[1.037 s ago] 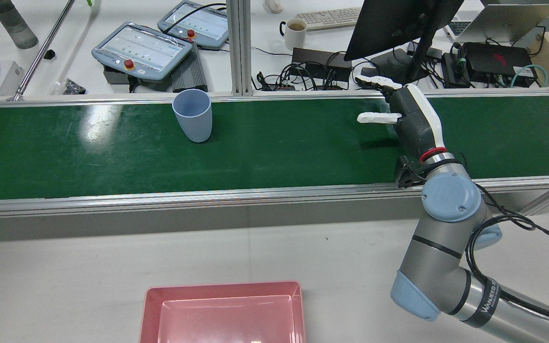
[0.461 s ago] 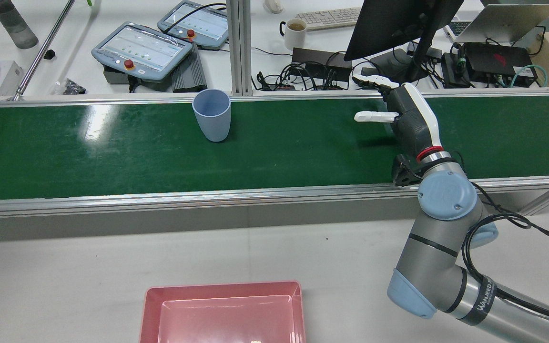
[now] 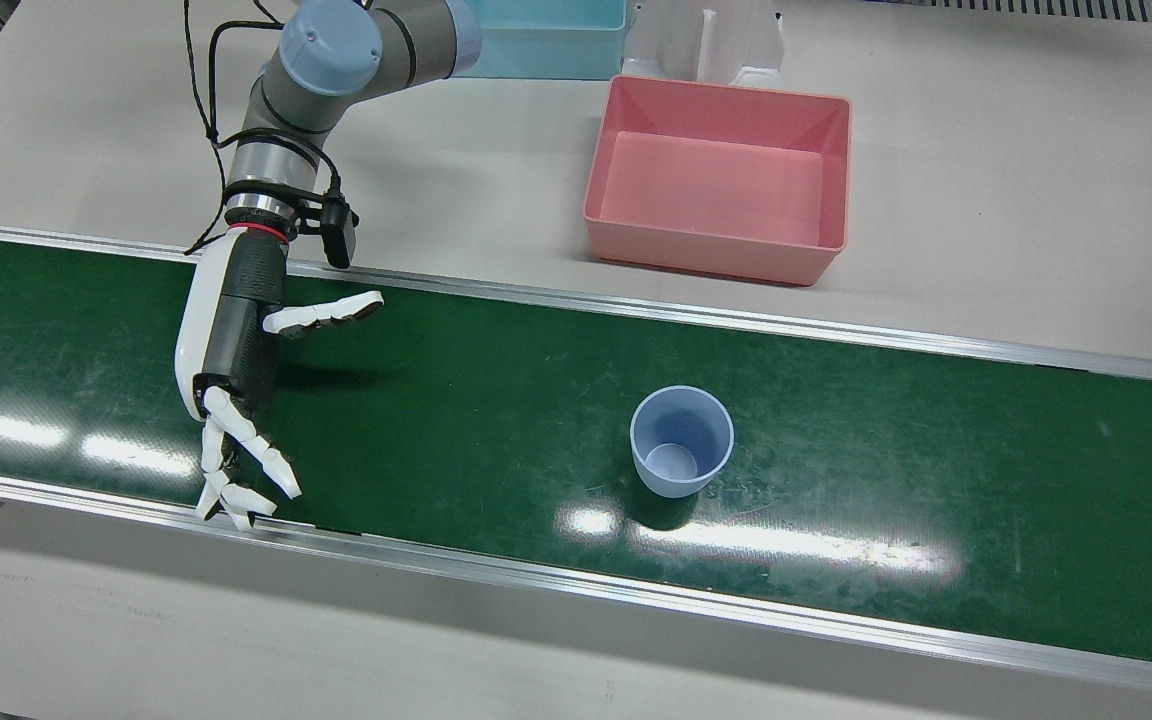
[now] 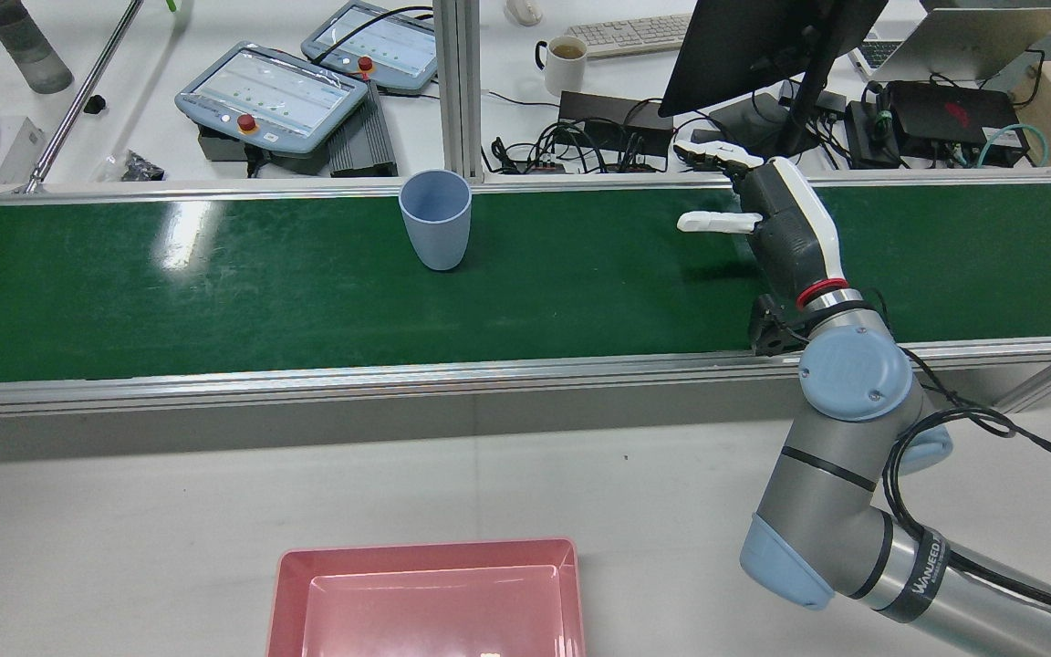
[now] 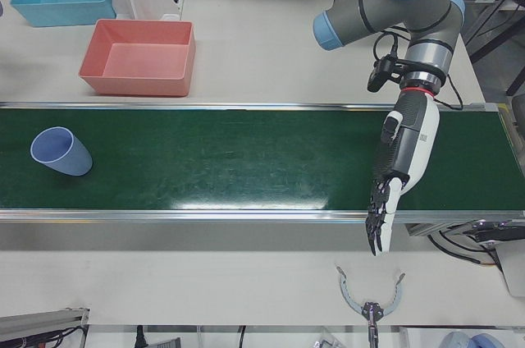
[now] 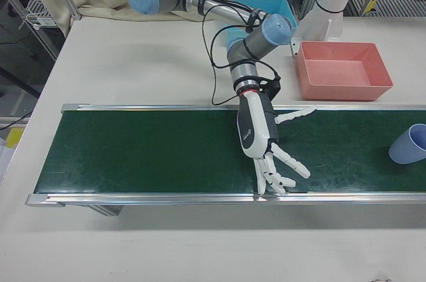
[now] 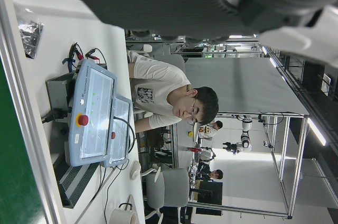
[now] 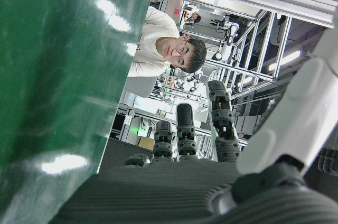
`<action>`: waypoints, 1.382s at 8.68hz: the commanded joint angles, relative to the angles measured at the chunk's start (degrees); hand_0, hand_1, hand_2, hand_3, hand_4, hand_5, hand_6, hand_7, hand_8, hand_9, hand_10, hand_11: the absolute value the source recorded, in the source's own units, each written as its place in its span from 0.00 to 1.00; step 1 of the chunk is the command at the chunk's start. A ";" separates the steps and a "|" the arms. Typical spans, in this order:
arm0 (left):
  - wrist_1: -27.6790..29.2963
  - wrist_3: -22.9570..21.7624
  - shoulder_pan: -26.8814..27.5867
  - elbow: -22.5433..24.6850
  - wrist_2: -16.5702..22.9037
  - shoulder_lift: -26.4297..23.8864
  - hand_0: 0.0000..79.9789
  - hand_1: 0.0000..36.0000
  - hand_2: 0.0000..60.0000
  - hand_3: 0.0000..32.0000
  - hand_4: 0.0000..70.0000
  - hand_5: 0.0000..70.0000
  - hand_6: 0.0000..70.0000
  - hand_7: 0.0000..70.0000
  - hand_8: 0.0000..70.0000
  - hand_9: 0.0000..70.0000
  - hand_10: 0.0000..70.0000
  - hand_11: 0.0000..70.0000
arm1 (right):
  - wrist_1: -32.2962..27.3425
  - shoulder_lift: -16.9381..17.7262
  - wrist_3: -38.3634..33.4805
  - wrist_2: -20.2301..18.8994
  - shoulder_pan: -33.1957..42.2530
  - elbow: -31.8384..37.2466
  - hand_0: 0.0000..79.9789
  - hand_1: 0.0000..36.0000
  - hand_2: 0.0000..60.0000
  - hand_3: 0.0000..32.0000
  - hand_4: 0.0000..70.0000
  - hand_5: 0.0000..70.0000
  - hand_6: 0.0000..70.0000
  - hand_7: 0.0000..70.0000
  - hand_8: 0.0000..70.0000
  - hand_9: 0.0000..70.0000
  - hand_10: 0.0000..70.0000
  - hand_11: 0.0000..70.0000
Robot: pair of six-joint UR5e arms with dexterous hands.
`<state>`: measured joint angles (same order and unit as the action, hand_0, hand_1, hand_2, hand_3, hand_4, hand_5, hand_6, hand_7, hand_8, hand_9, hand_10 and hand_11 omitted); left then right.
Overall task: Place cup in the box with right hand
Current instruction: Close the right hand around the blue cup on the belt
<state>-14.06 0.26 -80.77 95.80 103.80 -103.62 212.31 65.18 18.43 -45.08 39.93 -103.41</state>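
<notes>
While my right hand (image 3: 236, 380) hovers over the conveyor belt (image 3: 496, 400) with fingers spread and empty, the blue cup (image 3: 681, 455) stands upright at its 9 o'clock, well apart; next, I must reach and grasp it.

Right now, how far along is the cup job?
Nothing looks finished: the pink box holds no cup. The blue cup stands upright on the green conveyor belt, apart from the right hand, which hovers open over the belt with fingers spread and holds nothing. Left to do: grasp the cup, lift it, and set it in the box.
</notes>
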 commanded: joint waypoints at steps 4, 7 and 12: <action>0.00 0.00 0.00 0.09 0.08 0.00 0.00 0.00 0.00 0.00 0.00 0.00 0.00 0.00 0.00 0.00 0.00 0.00 | 0.03 0.03 0.46 0.17 0.67 0.13 0.57 0.00 0.00 0.00 0.30 0.03 0.12 0.57 0.11 0.25 0.01 0.02; 0.00 0.00 0.00 0.09 -0.01 0.00 0.00 0.00 0.00 0.00 0.00 0.00 0.00 0.00 0.00 0.00 0.00 0.00 | -0.06 -0.05 0.73 0.17 0.59 0.05 0.57 0.00 0.00 0.00 0.27 0.03 0.12 0.55 0.11 0.25 0.00 0.01; 0.00 0.00 0.00 0.00 -0.01 0.00 0.00 0.00 0.00 0.00 0.00 0.00 0.00 0.00 0.00 0.00 0.00 0.00 | -0.06 -0.05 2.40 0.08 0.23 0.13 0.57 0.00 0.00 0.00 0.28 0.03 0.12 0.56 0.11 0.25 0.01 0.02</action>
<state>-14.06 0.26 -80.77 95.87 103.80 -103.62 212.26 65.05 20.40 -44.99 40.24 -103.34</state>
